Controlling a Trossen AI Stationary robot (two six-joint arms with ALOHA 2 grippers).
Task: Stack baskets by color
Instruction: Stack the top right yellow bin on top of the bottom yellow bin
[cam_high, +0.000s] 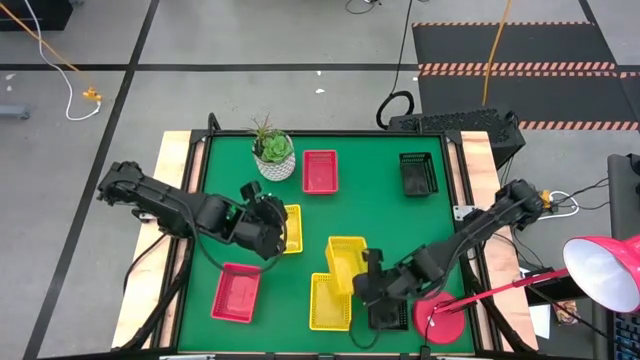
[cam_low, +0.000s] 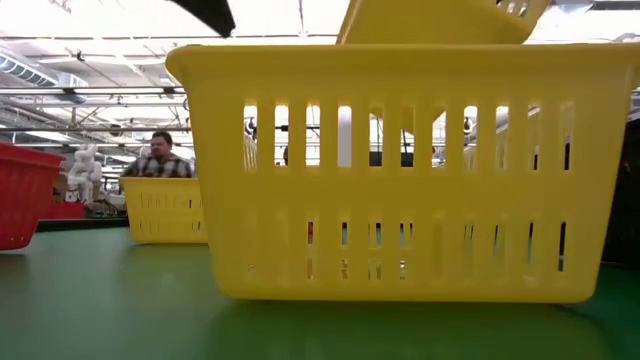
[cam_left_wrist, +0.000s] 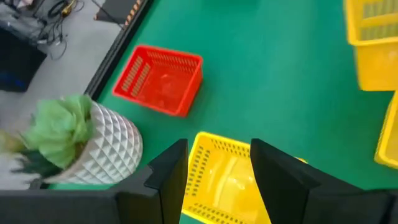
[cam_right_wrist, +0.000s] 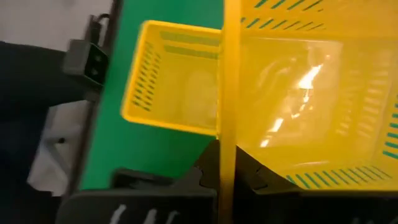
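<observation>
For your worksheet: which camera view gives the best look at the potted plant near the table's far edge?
The high view: the potted plant appears whole, beside a red basket. The left wrist view shows its patterned white pot close up, but blurred and cut off behind the left hand. The low and right wrist views do not show it.

left pincer (cam_high: 272, 222) covering much of a yellow basket (cam_high: 292, 228), blurred plant (cam_left_wrist: 53, 134), perhaps succulent

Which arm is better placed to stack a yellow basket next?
Right: its hand already grips a raised yellow basket beside the front yellow basket. The left hand hovers open over another.
</observation>
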